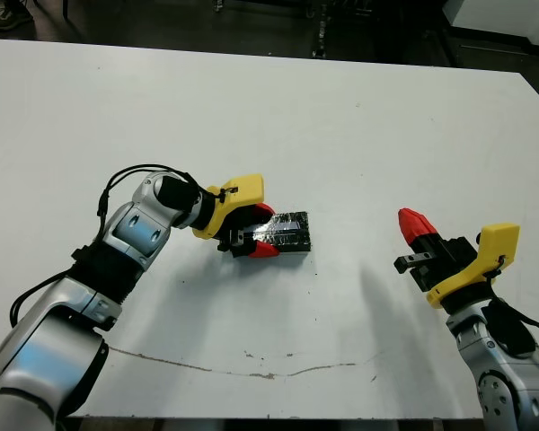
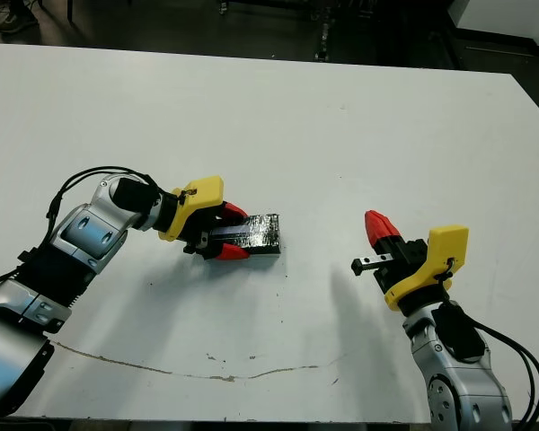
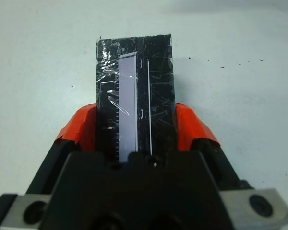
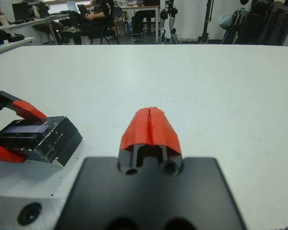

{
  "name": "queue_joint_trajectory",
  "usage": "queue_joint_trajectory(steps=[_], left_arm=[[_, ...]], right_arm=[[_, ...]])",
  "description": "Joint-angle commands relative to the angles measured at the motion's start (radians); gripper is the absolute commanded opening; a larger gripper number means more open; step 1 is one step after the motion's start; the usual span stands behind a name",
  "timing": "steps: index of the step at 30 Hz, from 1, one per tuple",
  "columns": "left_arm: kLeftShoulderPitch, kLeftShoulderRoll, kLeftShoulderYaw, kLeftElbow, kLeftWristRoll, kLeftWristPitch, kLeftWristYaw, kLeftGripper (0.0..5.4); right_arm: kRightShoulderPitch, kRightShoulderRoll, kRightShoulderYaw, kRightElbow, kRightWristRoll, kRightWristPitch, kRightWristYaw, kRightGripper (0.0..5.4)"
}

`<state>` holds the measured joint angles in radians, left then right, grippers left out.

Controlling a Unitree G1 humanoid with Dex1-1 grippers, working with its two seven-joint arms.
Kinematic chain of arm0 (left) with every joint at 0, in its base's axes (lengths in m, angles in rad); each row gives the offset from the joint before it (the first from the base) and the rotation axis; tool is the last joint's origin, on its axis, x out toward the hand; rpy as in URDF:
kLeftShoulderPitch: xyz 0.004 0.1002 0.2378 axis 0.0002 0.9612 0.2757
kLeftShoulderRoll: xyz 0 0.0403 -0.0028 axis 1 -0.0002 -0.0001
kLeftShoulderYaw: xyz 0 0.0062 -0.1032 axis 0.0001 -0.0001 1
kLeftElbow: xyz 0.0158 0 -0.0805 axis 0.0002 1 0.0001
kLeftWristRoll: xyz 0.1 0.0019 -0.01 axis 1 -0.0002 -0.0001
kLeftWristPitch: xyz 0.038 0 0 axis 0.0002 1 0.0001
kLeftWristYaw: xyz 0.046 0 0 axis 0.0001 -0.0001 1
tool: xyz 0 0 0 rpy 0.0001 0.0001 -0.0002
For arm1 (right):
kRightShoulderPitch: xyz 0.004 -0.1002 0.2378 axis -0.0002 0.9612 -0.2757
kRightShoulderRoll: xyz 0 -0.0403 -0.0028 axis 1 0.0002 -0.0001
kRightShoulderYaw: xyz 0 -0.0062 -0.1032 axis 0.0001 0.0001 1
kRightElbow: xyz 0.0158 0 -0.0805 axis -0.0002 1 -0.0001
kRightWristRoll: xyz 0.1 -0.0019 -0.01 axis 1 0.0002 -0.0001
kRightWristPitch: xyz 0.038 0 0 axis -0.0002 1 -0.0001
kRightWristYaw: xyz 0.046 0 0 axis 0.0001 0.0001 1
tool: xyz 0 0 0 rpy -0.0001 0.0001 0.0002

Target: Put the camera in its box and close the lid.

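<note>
Head views first: my left gripper [image 1: 256,232] reaches to the table's middle, its 2 red fingers clamped on the sides of the lid [image 1: 286,230], a black speckled slab lying flat on the table [image 1: 341,117]. My right gripper [image 1: 415,226] hangs well apart to the right, fingers pressed together, holding nothing. Left wrist view: the lid's long axis runs straight out from my palm, a finger on each long edge. Right wrist view: the lidded block sits off toward my left arm, which is plainly the nearer.
</note>
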<state>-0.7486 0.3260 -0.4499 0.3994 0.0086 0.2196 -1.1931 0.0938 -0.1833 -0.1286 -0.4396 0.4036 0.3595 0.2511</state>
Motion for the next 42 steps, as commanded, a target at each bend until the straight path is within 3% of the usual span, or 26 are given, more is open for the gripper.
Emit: queue_joint_trajectory(steps=[1, 12, 19, 37, 42], left_arm=[[0.062, -0.043, -0.083, 0.014, 0.019, -0.012, -0.046, 3.17], [0.031, -0.119, -0.064, 0.161, 0.01, -0.003, -0.002, 3.17], [0.053, -0.142, -0.057, 0.102, 0.01, 0.124, 0.052, 3.17], [0.076, -0.133, -0.117, -0.006, 0.092, 0.219, 0.104, 3.17], [0.103, -0.12, -0.118, -0.025, 0.114, 0.109, 0.146, 3.82]], right_arm=[[0.012, -0.009, -0.01, -0.001, 0.006, 0.009, 0.001, 0.0], [0.019, -0.004, -0.012, -0.003, 0.006, 0.007, -0.004, 0.0], [0.023, -0.007, -0.015, -0.009, 0.016, 0.016, -0.008, 0.0], [0.027, -0.005, -0.012, -0.003, 0.011, 0.001, -0.005, 0.0], [0.029, -0.004, -0.011, -0.006, 0.012, 0.006, -0.009, 0.0]])
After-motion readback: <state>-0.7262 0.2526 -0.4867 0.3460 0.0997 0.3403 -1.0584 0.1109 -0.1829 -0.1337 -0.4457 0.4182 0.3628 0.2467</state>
